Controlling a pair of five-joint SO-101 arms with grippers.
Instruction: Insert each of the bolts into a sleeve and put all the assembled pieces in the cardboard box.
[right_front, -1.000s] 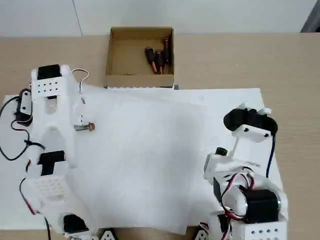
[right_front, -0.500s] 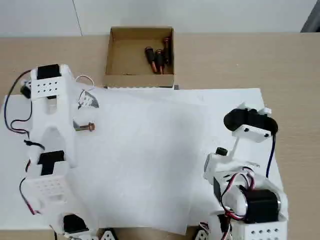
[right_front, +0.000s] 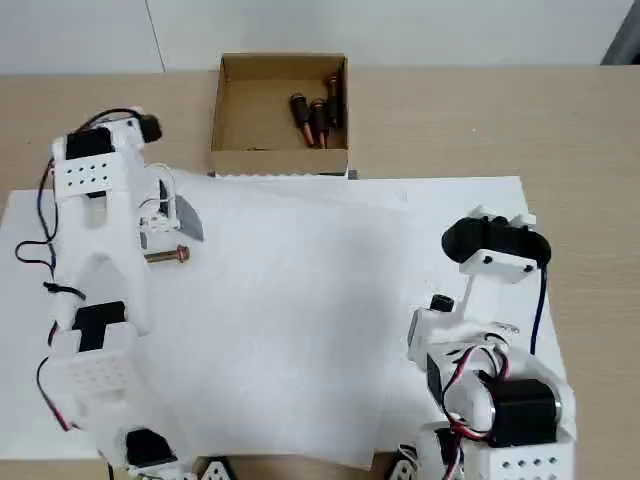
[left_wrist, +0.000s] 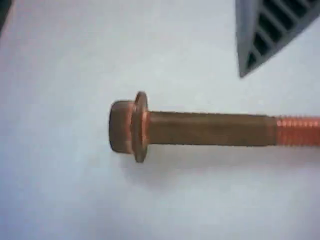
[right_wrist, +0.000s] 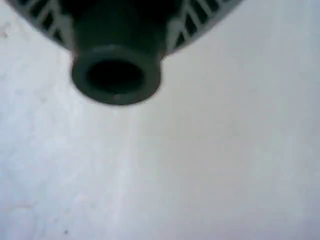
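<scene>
The bolt lies flat on the white sheet, directly beneath the left tool and not held by it. It is copper-coloured, with a flanged hex head at one end and thread at the other. In the high view its head points away from the left arm and toward the right arm's side. The left tool hangs just above it with its jaws spread. In the left wrist view the pointed, ribbed grey tip of one of its fingers stands off to one side of the shank, apart from it, with bare sheet between them.

The sleeve is a dark tube clamped in the right tool. Its open round mouth sticks out past the ribbed fingers on either side of it, and it hangs over the white sheet without touching it. The right tool is well apart from the left tool and the bolt, across the sheet.

The cardboard box sits on the table beyond the left tool, past the far edge of the sheet and somewhat toward the right arm's side. Its top is open. Inside, the assembled pieces lie together against the wall nearer the right arm. They are copper and dark, and they touch or nearly touch one another.
</scene>
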